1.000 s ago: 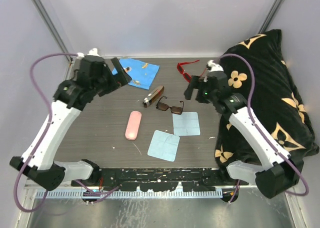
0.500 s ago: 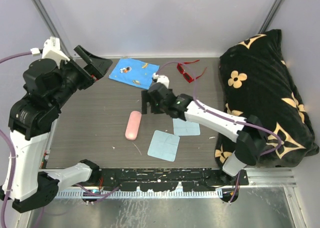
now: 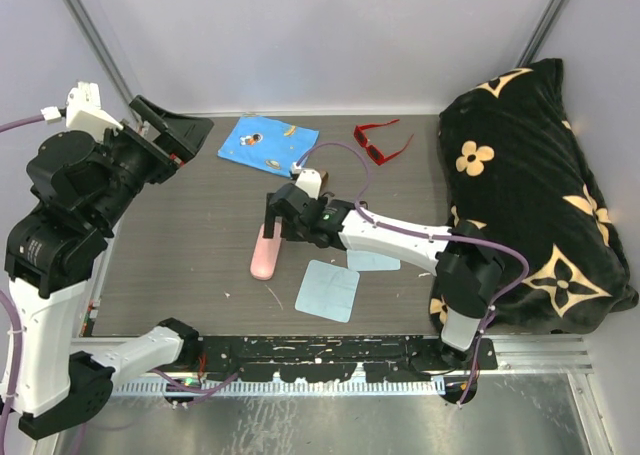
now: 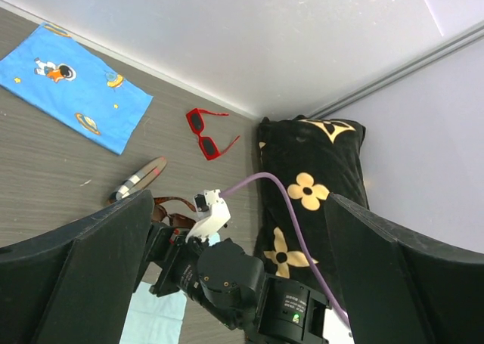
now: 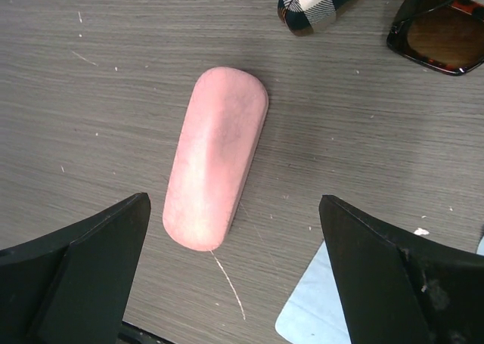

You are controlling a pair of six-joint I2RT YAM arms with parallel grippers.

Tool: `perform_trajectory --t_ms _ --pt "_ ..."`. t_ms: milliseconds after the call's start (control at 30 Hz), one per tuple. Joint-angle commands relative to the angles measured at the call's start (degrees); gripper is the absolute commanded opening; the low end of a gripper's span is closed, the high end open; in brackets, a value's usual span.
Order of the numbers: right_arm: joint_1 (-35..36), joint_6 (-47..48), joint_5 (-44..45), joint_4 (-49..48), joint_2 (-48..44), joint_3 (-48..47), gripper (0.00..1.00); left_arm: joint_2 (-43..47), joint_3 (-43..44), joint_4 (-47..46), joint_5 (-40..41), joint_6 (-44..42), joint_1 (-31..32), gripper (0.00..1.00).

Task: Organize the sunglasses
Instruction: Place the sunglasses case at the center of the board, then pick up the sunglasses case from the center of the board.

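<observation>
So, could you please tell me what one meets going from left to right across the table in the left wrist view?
Blue astronaut-print cloth → slim brown-and-black glasses case → bright red angular plastic sunglasses → black cushion with gold flowers.

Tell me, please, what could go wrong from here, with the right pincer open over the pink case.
1. The right pincer hangs open over the pink case, which lies slanted between its jaws; closing could twist it or let it slip out.
2. The brown sunglasses and the checked case lie close beside it; a low arm might knock them.
</observation>
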State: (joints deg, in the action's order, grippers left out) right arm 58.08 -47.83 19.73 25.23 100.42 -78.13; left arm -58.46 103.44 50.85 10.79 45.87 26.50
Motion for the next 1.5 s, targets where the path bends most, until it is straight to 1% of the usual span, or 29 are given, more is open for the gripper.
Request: perform_trajectory --t_ms 0,233,400,533,633,767,867,1000,1100,1300,1467 --pt "1.08 -5.14 3.63 -1.75 1.33 -4.13 1.00 0.77 1.10 -3.35 1.47 1.01 -0.31 0.98" --pt "1.90 -7.51 3.82 -0.73 5.28 -7.07 1.00 0.81 1.91 -3.35 0.97 1.24 -0.31 0.98" --pt "1.86 -7.34 4.21 -0.21 7.15 -8.32 1.00 1.38 1.40 -3.31 1.28 1.20 -0.31 0.98" --pt "1.87 -8.04 5.54 1.63 8.73 -9.81 1.00 1.40 1.89 -2.90 4.82 -0.57 -0.27 0.98" --pt "1.88 -8.77 6.36 4.16 10.79 -12.39 1.00 2.37 -0.34 -1.10 6.91 -1.94 -0.30 0.98" --pt "1.94 -9.70 6.46 5.21 12.78 -14.85 1.00 4.87 -4.80 0.34 8.88 -4.63 -0.31 0.98" --pt "2.03 -11.83 7.44 6.55 14.02 -16.10 1.00 6.22 -6.77 1.09 8.65 -6.96 -0.31 0.98" --pt "1.99 -13.40 8.32 9.97 17.37 -19.68 1.00 7.58 -8.94 3.24 10.04 -7.68 -0.31 0.98" --pt "1.99 -14.22 7.89 11.36 19.18 -21.60 1.00 9.03 -10.88 2.26 9.74 -8.76 -0.31 0.98" --pt "1.96 -15.33 7.02 13.06 21.33 -22.94 1.00 10.57 -11.83 1.87 11.64 -9.69 -0.31 0.98" --pt "1.94 -15.12 5.30 13.09 22.33 -22.70 0.99 10.95 -12.41 1.66 11.30 -9.92 -0.27 0.98"
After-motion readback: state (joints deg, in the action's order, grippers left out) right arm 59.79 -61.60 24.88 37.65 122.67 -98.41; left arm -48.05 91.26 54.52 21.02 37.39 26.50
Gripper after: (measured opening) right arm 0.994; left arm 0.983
